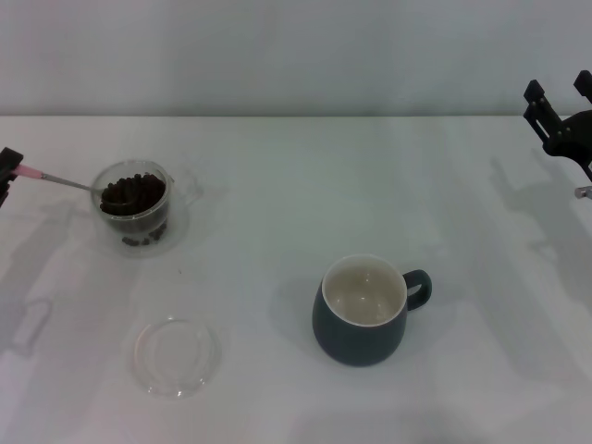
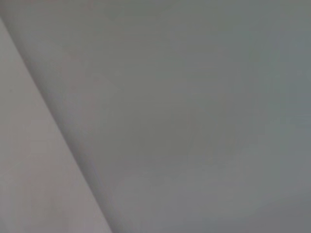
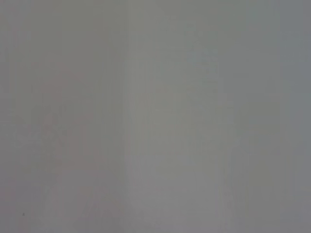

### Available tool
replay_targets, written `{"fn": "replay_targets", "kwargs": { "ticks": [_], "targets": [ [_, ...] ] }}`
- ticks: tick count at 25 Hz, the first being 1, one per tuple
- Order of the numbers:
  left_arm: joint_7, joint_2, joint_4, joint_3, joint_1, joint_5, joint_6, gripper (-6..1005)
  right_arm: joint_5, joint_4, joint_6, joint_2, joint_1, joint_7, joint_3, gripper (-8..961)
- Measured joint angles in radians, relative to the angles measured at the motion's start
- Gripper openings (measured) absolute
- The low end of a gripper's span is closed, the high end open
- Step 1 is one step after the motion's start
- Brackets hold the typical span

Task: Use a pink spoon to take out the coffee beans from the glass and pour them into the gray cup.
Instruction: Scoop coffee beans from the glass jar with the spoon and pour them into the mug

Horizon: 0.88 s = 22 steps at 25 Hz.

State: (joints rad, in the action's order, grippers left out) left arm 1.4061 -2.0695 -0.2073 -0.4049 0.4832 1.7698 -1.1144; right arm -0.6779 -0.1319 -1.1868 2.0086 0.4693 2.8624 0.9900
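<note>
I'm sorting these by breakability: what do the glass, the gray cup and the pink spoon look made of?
The glass looks like clear glass: the coffee beans show through its wall. The gray cup looks like glazed ceramic, slate outside, cream inside, with a soft sheen. The pink spoon, held by the left gripper, seems to have a metal neck and a pink handle, perhaps plastic or ceramic.

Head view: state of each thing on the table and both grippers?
glass: upright, holds coffee beans
pink spoon: bowl in the glass, loaded with beans
gray cup: upright, empty
glass dish: flat, empty
left gripper: holding spoon handle
right gripper: raised at table's right edge, idle
</note>
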Motion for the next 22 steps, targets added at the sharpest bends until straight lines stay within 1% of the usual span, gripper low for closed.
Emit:
{"fn": "replay_targets", "kwargs": {
  "ticks": [6,12,17,22],
  "targets": [
    [-0.058,-0.003,0.007,0.000,0.001,0.000,-0.017,130,0.000,0.000,-0.002,-0.001,0.000,0.000,-0.001,719],
    [-0.069,-0.006,0.053,-0.006,0.023,-0.004,-0.023,129,0.000,0.001,-0.002,-0.001,0.000,0.001,-0.001,718],
    [-0.060,-0.008,0.097,-0.009,0.057,-0.029,-0.055,129,0.000,0.002,-0.002,-0.001,0.000,0.000,-0.001,718],
    [-0.055,-0.009,0.137,-0.011,0.109,-0.090,-0.067,129,0.000,0.002,-0.002,-0.001,0.000,0.000,-0.010,719]
  ]
}}
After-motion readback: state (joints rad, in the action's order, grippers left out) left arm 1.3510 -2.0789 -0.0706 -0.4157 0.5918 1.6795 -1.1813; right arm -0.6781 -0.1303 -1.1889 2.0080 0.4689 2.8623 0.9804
